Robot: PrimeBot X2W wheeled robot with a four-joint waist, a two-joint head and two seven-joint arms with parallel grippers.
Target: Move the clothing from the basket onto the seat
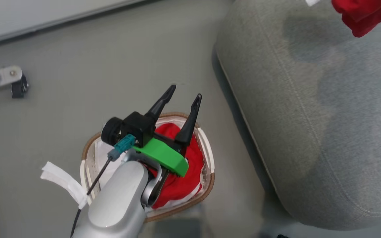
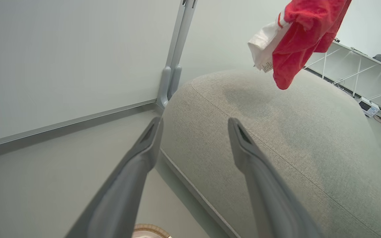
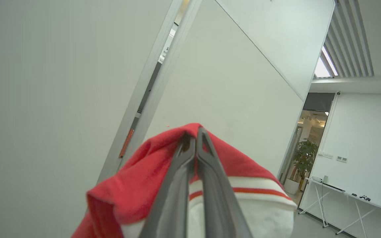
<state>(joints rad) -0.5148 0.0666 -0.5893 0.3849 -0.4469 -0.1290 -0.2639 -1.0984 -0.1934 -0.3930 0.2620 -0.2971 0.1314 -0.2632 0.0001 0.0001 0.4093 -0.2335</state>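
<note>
red soft garment with white striped sleeve [image 1: 362, 15] hangs over grey woven sofa seat [image 1: 309, 115], pinched in right gripper [image 3: 196, 138] | second red garment [image 1: 180, 185] in white perforated basket [image 1: 209, 155], below left gripper [image 1: 185, 92], the nearer arm, fingers spread, empty

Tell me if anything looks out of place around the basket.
No: the white strip by the left rim of the basket is attached to the robot arm's cable, while the red garment lies inside.

Left pincer [image 1: 185, 91] spread over basket [image 1: 208, 150] — red clothing [image 1: 180, 185] inside.
</note>
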